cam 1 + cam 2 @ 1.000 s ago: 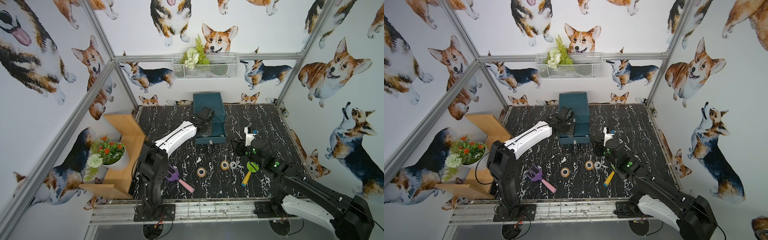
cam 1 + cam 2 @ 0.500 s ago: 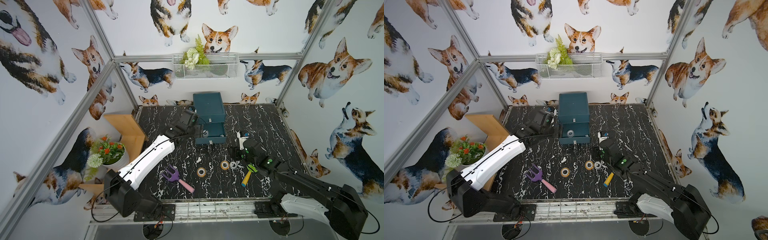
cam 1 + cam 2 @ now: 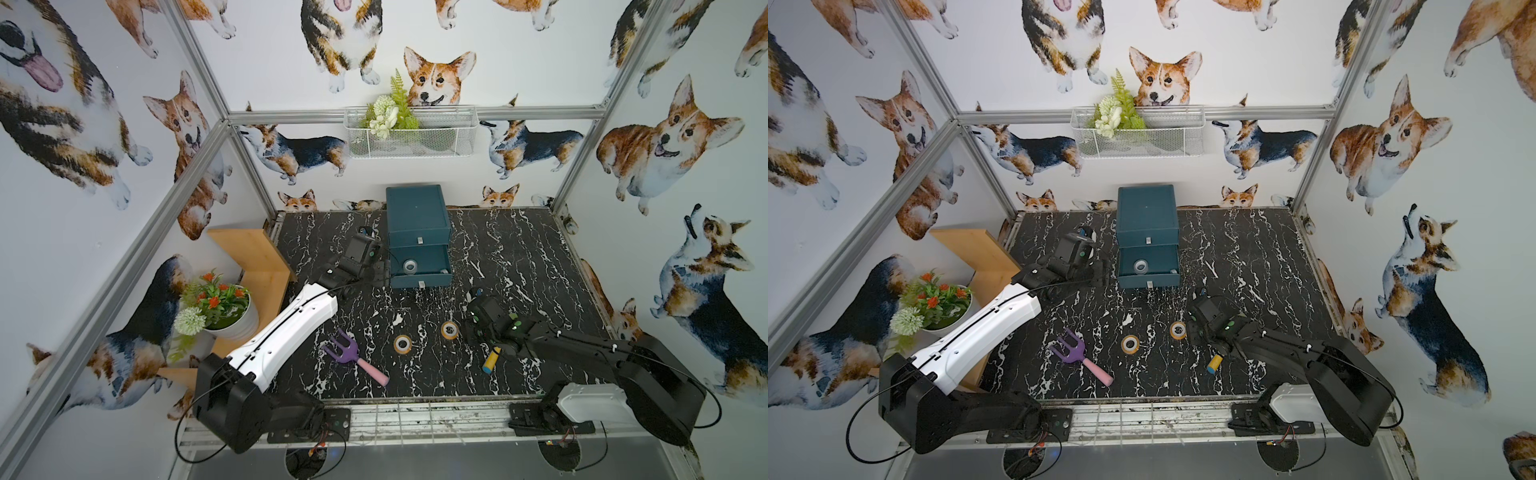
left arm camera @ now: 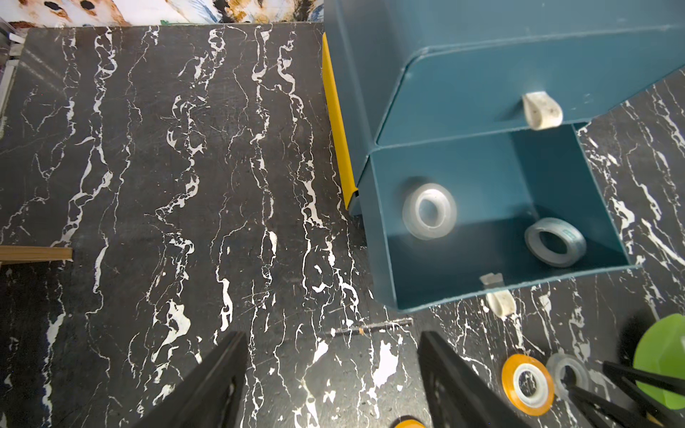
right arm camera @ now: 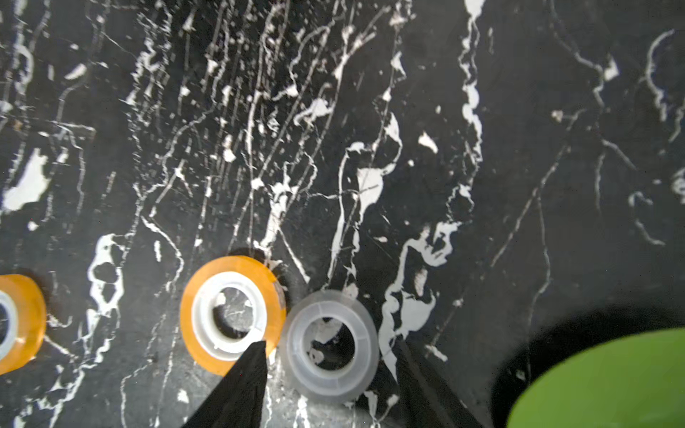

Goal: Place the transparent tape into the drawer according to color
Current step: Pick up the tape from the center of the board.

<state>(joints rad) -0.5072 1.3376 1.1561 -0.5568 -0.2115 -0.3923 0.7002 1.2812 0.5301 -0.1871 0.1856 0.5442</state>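
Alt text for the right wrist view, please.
The right tool, open, straddles a clear grey tape roll lying flat on the black marble table. An orange roll touches it; a second orange roll and a green trowel blade lie nearby.

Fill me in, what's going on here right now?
The robot is sorting tape rolls into the open drawer of the blue cabinet, which holds two clear rolls. The left gripper hangs open and empty beside that drawer. The right gripper is down at the table, open jaws either side of a third clear roll right beside an orange roll. A second orange roll lies apart.
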